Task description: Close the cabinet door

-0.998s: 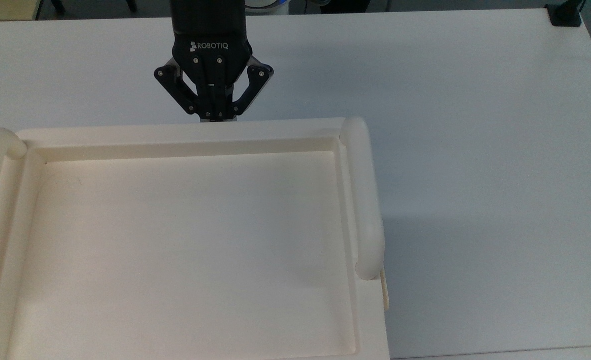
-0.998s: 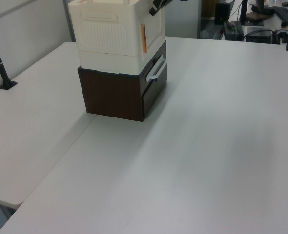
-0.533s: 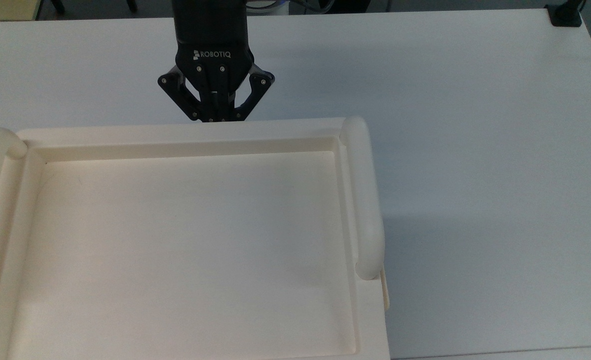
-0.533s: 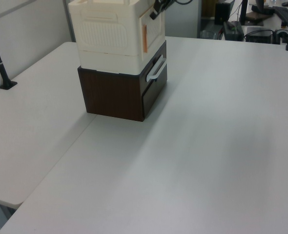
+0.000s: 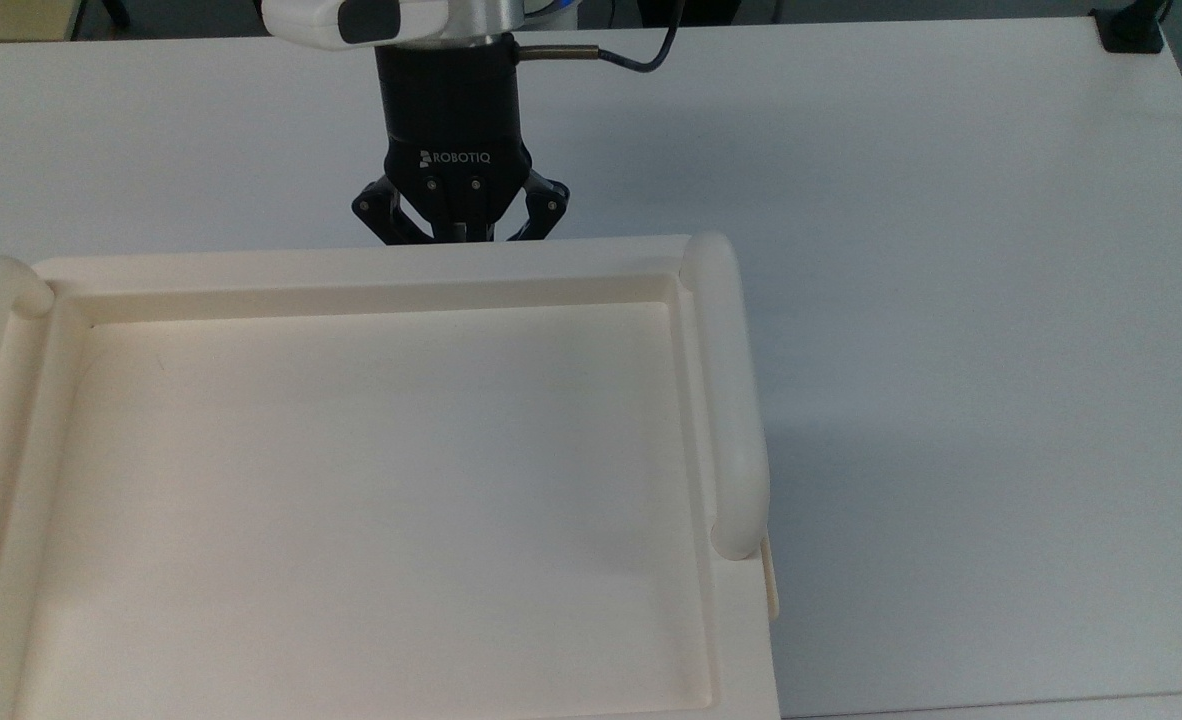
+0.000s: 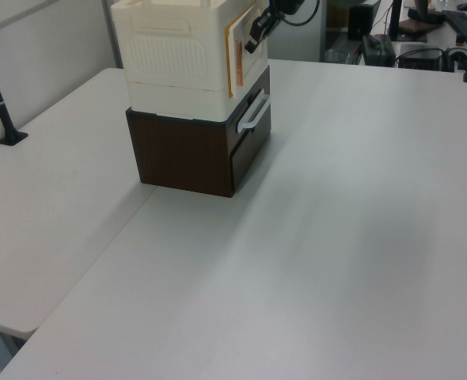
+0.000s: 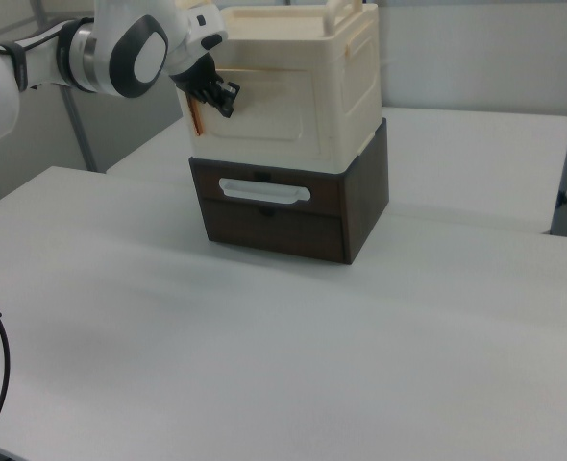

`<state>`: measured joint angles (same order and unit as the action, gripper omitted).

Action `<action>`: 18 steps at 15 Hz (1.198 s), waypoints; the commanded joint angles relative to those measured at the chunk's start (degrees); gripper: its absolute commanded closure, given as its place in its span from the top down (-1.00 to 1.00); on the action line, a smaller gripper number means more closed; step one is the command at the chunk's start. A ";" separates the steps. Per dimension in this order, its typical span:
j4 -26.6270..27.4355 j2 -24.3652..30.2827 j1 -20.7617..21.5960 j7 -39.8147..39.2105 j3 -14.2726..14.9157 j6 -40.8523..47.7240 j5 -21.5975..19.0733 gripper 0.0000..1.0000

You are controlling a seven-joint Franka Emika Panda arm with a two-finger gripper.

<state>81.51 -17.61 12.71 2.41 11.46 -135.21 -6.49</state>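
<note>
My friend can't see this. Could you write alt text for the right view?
A white robot arm holds its black gripper against the front of a cream cabinet, at its door. The cabinet sits on a dark brown drawer unit on a white table.

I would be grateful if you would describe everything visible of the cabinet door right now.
The cabinet door is a thin, flat cream panel, plastic by its look, on the front of the cream upper cabinet, above the dark brown drawer base. It stands slightly ajar: in the left view its edge sits off the cabinet, with a yellow-orange strip behind it. The black gripper is at its outer face near that edge.
</note>
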 commanded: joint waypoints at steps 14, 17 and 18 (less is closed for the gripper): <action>3.83 2.92 -0.23 -2.06 -0.03 -0.61 4.02 -1.00; 3.83 4.77 -0.15 -2.06 -0.03 9.41 5.87 -1.00; 3.83 5.30 0.12 -1.97 -0.03 12.75 6.31 -1.00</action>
<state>82.99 -16.21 12.20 1.76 11.29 -130.79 -1.84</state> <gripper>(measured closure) 0.991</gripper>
